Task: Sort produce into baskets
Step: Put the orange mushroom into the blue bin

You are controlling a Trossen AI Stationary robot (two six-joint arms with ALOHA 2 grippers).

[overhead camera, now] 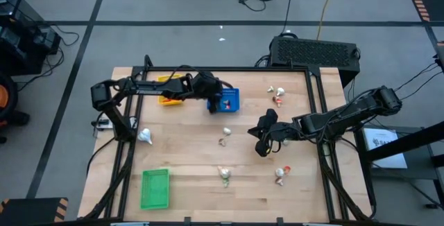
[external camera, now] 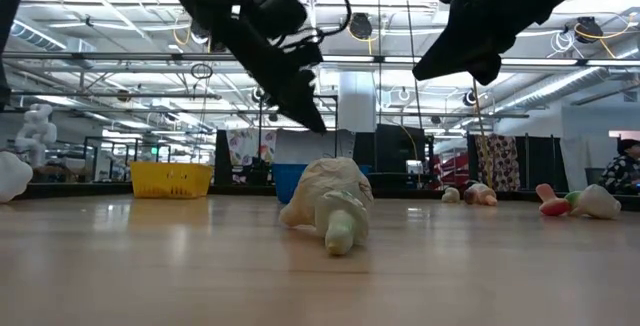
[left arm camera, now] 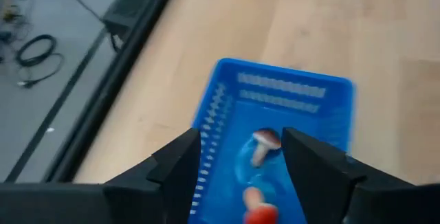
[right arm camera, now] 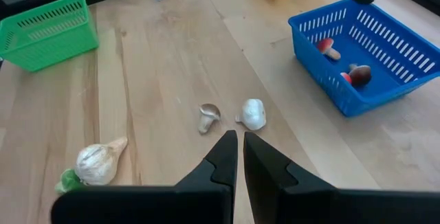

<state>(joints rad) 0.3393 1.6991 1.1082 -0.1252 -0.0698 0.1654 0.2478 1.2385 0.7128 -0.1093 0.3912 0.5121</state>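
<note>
The left gripper (left arm camera: 240, 165) is held released above the blue slatted plastic basket (left arm camera: 227, 104) at the far side of the wooden desk (overhead camera: 187, 160), with nothing between its fingers. A brown-capped toy mushroom (left arm camera: 264, 143) and red pieces lie in the basket; the drop is judged complete, and a straight lift clear of the basket wall is advised before the next piece is sought. The right gripper (right arm camera: 237, 148) is clenched and empty, over mid-desk. The high and right wrist views show a small mushroom (right arm camera: 208, 116) beside a whitish bulb (right arm camera: 254, 113), a likely next pick; the basket contents are hidden in the low view.
</note>
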